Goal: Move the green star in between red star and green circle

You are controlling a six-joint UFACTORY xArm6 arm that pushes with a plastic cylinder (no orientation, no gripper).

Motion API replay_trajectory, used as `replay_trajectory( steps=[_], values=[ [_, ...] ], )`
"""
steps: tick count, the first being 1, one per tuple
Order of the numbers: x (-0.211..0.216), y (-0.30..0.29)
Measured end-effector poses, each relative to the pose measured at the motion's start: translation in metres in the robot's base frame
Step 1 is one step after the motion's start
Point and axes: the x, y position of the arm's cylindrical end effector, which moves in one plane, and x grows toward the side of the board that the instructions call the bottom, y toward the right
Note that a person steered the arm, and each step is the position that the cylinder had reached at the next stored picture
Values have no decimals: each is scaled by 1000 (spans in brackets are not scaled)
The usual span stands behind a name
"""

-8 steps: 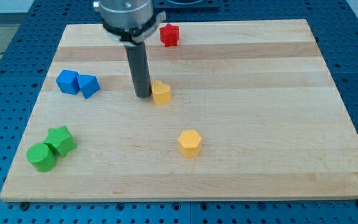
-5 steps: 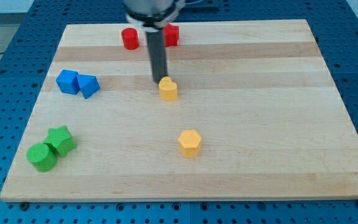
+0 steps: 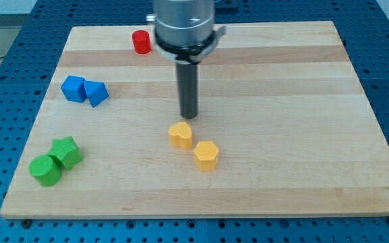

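Looking down on the board [image 3: 282,81] from the one camera view, I find my tip [image 3: 189,117] near the middle, just above a yellow block [image 3: 180,135] with a rounded top; I cannot tell whether they touch. I carry no gripper, only the dark rod, so nothing opens, closes or holds.

A yellow hexagon [image 3: 206,154] sits just to the lower right of that block, the two nearly touching.

The green star [image 3: 66,151] lies far off at the view's lower left, well apart from my tip. It is a bright green, chunky block with short blunt points, flat on top, lying flat on the wood. Its lower left side presses against the green circle [image 3: 46,169], a squat cylinder of the same colour.

A red cylinder [image 3: 140,42] stands near the view's top, left of my arm's housing [image 3: 184,23]. The red star does not show; that housing covers the board just to the cylinder's right.

At the view's left, a blue cube [image 3: 73,88] and a blue wedge-like block [image 3: 96,92] sit side by side, touching.
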Motion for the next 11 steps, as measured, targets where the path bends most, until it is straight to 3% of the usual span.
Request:
replay_trajectory(
  steps=[3,4,5,6,7,8,9,10,11],
  values=[
    [86,63],
    [100,55],
    [57,56],
    [49,12],
    [89,8],
    [51,-10],
    [-39,-57],
    [-106,-140],
    [-148,-158]
  ],
)
